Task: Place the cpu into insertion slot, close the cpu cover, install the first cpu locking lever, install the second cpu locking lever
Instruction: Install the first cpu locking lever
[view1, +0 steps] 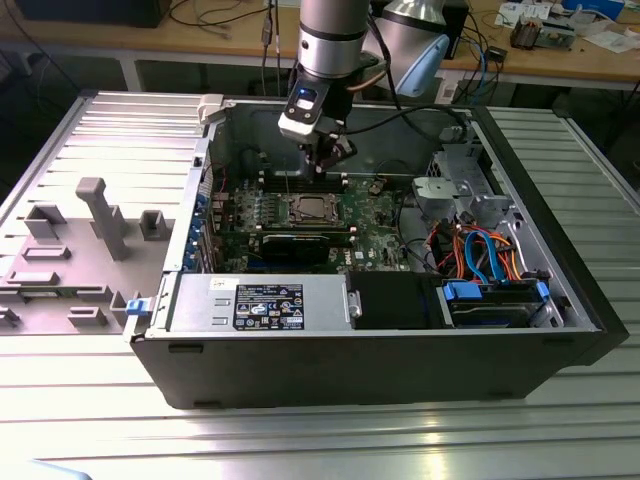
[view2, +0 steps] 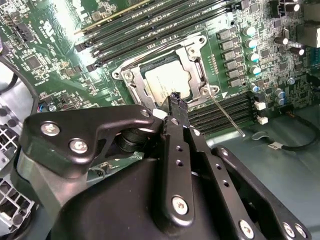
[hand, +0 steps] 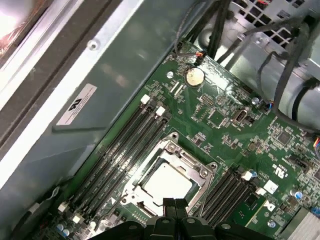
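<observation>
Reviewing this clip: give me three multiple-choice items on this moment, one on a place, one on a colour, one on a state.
1. Where is the cpu?
A) in the insertion slot
B) on the grey table outside the case
C) between the gripper's fingers

2. What colour is the circuit board?
A) blue
B) green
C) red

3. How does the cpu cover stand?
A) raised upright
B) taken off, lying beside the case
C) lying flat around the cpu

Key:
1 A: its silver top shows inside the insertion slot in both wrist views.
2 B: the circuit board is green all around the insertion slot.
3 C: the cpu cover lies level about the cpu.
</observation>
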